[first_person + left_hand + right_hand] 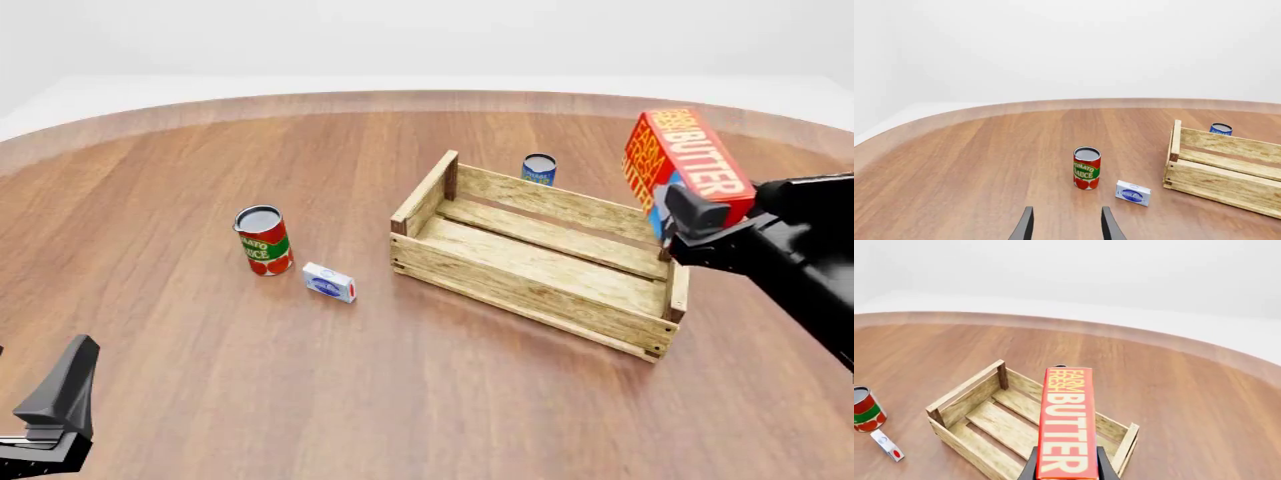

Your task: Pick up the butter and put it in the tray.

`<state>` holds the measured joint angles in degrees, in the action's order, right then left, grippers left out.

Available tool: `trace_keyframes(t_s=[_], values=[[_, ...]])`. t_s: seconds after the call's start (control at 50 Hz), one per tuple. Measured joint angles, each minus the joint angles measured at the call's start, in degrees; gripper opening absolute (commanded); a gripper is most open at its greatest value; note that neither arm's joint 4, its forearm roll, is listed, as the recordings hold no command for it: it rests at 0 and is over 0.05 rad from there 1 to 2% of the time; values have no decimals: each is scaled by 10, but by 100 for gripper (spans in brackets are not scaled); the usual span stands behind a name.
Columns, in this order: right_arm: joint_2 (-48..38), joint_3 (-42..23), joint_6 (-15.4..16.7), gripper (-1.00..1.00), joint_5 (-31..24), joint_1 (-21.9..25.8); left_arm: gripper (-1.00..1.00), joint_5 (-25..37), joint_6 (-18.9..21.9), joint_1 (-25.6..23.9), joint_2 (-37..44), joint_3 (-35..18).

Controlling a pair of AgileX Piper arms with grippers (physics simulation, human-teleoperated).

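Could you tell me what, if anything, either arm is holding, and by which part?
The right claw holds the butter by its lower, blue-patched end. The left claw is open, holding nothing.

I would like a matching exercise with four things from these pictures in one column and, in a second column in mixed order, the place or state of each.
Things:
1. butter
2. tomato sauce can
3. small blue-white box
4. blue can

Places or states:
A. stands behind the tray's far wall
B. lies on the table between the red can and the tray
C. held in the air by the right gripper
D. stands upright, left of the tray

Pairs: 1-C, 2-D, 3-B, 4-A
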<state>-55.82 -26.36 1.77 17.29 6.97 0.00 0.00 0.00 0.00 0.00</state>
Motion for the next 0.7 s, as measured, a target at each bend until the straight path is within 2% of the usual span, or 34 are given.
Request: trace_keyframes(t_s=[0.7], values=[[-106, -60, -4, -100, 17, 32, 100, 0, 0, 0, 0, 0]])
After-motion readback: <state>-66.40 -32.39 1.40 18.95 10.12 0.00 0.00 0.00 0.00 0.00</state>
